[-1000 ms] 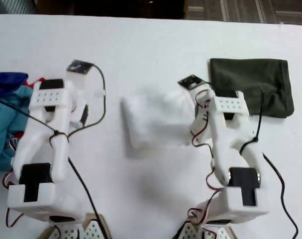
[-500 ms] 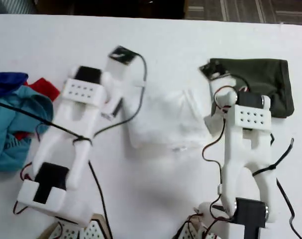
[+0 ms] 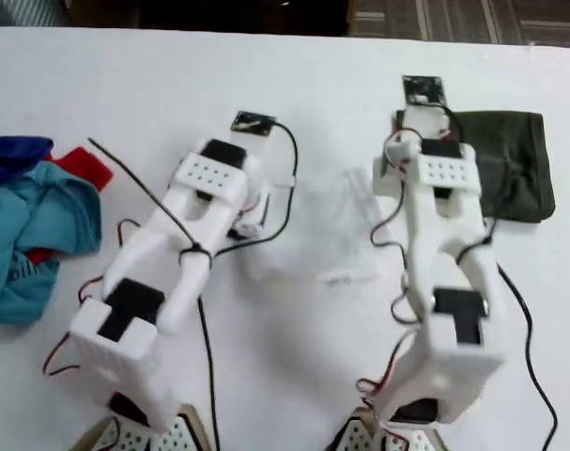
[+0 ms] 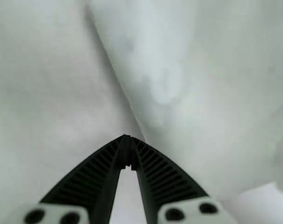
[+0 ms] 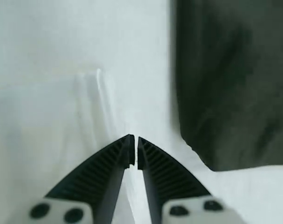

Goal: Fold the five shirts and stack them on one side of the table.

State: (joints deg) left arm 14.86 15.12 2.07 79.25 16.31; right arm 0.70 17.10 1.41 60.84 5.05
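The left fingers (image 4: 101, 170) are pressed shut at one edge of the white shirt (image 3: 331, 235). The right fingers (image 5: 104, 170) are closed to a hairline at its other edge, just beside the folded dark green shirt (image 3: 515, 164). Whether either pinches cloth cannot be told. Both arms reach farther across the desk (image 3: 294, 66) than a second ago, the left swung in toward the white shirt. A teal shirt (image 3: 31, 235), blue shirt (image 3: 12, 155) and red shirt (image 3: 85, 169) lie heaped at the desk's left edge.

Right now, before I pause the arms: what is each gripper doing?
Left gripper: shut, at the edge of the white shirt; grip unclear.
Right gripper: shut, at the white shirt; grip unclear.
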